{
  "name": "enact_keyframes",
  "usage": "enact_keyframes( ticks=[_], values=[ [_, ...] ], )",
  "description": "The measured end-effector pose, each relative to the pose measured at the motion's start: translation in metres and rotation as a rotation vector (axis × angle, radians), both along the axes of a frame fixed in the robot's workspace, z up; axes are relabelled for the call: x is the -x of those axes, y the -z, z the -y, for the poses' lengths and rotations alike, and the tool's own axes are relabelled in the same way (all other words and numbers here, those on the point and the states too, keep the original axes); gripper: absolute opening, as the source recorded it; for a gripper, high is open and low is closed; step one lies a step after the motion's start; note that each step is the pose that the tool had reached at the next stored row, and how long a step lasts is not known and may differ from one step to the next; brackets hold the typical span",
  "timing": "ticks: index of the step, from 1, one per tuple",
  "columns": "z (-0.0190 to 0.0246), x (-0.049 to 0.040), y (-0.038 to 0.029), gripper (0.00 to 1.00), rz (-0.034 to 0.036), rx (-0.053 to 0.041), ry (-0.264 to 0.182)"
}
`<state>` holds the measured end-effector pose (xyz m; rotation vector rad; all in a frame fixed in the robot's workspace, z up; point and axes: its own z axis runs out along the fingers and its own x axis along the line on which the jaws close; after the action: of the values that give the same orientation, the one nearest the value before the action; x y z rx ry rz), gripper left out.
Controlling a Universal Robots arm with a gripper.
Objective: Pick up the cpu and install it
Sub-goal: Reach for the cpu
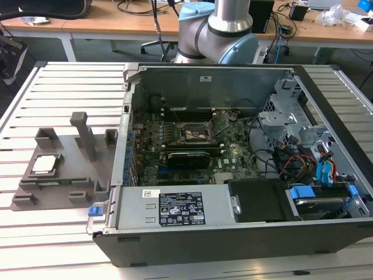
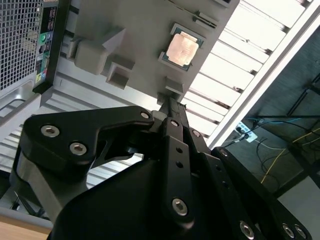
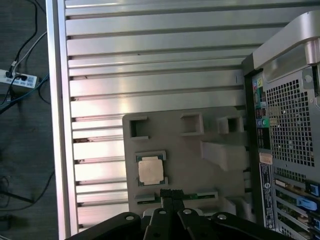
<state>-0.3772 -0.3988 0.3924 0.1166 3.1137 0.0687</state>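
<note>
The cpu (image 1: 45, 164) is a small square chip with a silvery top, lying flat in a recess of the grey fixture (image 1: 76, 175) at the exterior view's left, beside the open computer case (image 1: 233, 233). In both wrist views I look down on the cpu (image 2: 183, 48) (image 3: 151, 170) from well above. My gripper (image 2: 169, 100) (image 3: 173, 192) hangs over the fixture's edge, short of the chip and not touching it. Its black fingers are pressed together, shut on nothing. The black socket frame (image 1: 192, 133) sits on the motherboard inside the case.
The fixture (image 3: 200, 150) has raised blocks and a tall post (image 1: 86, 134). A grey power supply box (image 1: 175, 210) and cables (image 1: 303, 160) occupy the case. The slatted metal table (image 3: 150, 60) ends at a rail, with floor cables (image 3: 20, 75) beyond it.
</note>
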Motion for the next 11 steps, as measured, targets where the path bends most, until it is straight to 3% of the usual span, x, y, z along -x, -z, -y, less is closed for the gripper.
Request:
enact_keyframes(
  ticks=[7,11],
  values=[
    [0.0,0.009,0.0001,0.11,0.0001,-0.0001,0.0],
    [0.0,0.0187,0.0002,0.11,0.0,-0.0001,0.0]
  ],
)
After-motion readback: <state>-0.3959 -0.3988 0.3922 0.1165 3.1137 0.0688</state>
